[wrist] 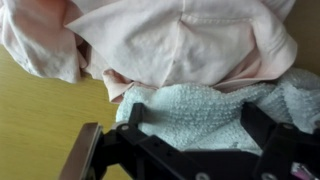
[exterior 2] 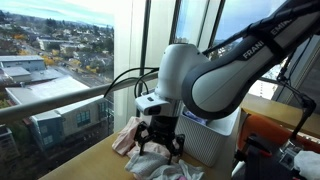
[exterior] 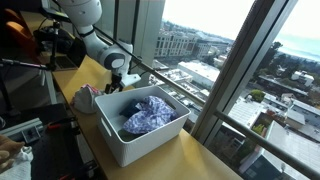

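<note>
Counter (exterior: 205, 160): long wooden run along the window, carrying the white bin and the loose laundry beside it.
Arm (exterior 2: 215, 80): bent down just beside the bin, wrist aimed straight at the counter, by the look of it a posture for coming at soft things from above.
White bin (exterior: 112, 140): sitting square on the counter, blue patterned cloth (exterior: 148, 116) bunched inside, held together by the walls.
Pink cloth (wrist: 170, 40): crumpled heap just outside the bin, on bare wood, overlapping the towel's edge.
Pale green towel (wrist: 195, 105): outside the bin too, tucked against the pink cloth, lying right between the jaws and just below them.
Jaws: spread wide, one finger on either side of the towel, nothing pinched, hovering close over it. No contact.
</note>
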You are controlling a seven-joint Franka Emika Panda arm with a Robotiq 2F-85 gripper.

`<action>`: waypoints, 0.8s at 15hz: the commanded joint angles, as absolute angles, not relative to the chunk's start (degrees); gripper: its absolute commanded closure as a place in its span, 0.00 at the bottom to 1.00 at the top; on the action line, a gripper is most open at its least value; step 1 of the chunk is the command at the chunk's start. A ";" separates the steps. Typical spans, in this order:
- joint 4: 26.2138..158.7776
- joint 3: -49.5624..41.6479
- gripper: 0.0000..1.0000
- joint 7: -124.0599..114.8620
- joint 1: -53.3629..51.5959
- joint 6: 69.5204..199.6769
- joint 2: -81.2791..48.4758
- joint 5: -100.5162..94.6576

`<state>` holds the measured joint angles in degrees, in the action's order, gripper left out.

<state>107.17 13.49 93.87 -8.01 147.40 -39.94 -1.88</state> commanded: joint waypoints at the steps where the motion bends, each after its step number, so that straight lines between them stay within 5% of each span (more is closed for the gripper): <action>1: 102.60 13.47 0.00 91.66 -8.25 145.88 -44.12 -4.76; 8: 98.26 13.58 0.00 89.72 -8.94 144.17 -47.55 -7.04; 9: 97.81 13.62 0.20 89.71 -9.04 143.91 -47.84 -7.10; 12: 96.78 13.69 0.41 89.79 -9.38 143.26 -48.21 -7.24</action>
